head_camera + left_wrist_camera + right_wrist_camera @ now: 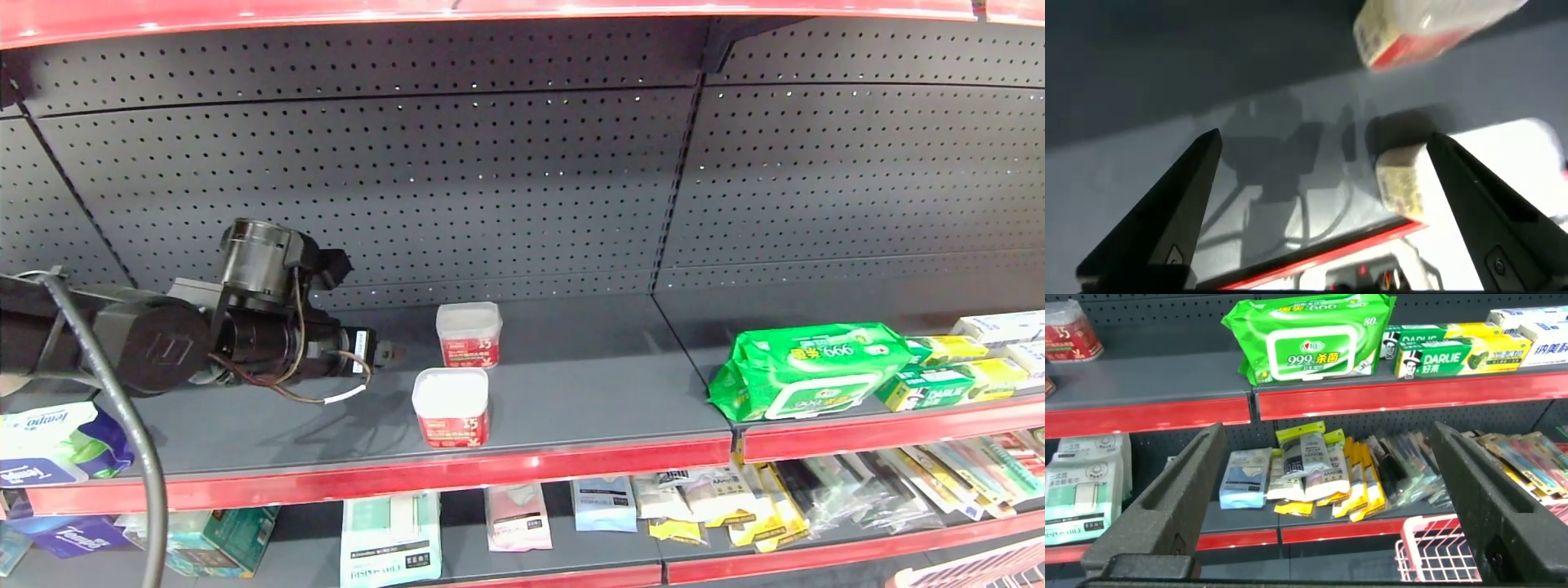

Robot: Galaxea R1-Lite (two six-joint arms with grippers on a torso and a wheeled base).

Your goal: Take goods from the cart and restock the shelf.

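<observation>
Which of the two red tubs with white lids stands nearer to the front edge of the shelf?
The front tub, right by the shelf's red strip; the other tub stands behind it, nearer the back wall.

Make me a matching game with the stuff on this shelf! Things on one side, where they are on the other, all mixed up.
Things:
1. front tub
2. back tub
3. green wipes pack
4. left gripper

Places or states:
A. open and empty, beside the two tubs
B. next to the green and yellow boxes
C. near the red front edge of the shelf
D. farther back, toward the pegboard wall

Pairs: 1-C, 2-D, 3-B, 4-A
</observation>
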